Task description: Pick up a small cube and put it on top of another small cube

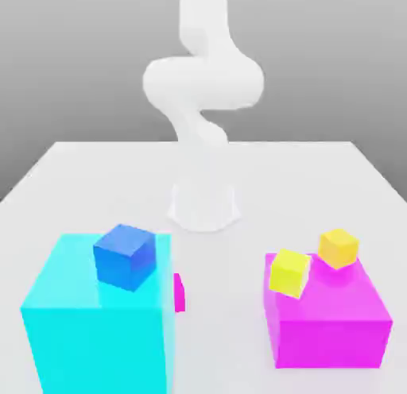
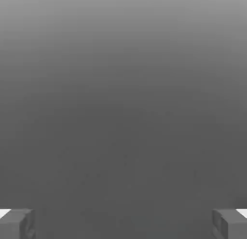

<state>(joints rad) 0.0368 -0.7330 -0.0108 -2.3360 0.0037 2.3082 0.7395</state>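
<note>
One small magenta cube (image 1: 180,292) is seen as a thin sliver on the white table (image 1: 95,178), tucked against the far-right side of a large cyan block (image 1: 95,329) and mostly hidden behind it. That cyan block sits at the table's near edge, towards the exterior view's left. One medium blue cube (image 1: 124,257) rests on the top face of the cyan block, near its far edge, turned slightly out of line with the block's sides.

One small amber cube (image 1: 339,248) is found well apart from the magenta cube, towards the exterior view's right. It appears at the far right corner of a large magenta block (image 1: 330,325); whether it rests on that block or on the table just behind it cannot be told. One small lemon-yellow cube (image 1: 288,273) is tilted at the far left corner of the same block, just beside the amber cube. The magenta block stands near the table's near edge.

In all, three small cubes, one medium cube and two large blocks are counted.

One white robot arm (image 1: 203,83) is mounted at the table's middle, its base (image 1: 204,203) behind both blocks. In the hand view, the gripper (image 2: 123,223) is shown with its two grey fingertips (image 2: 17,223) spread wide apart, with nothing between them.
</note>
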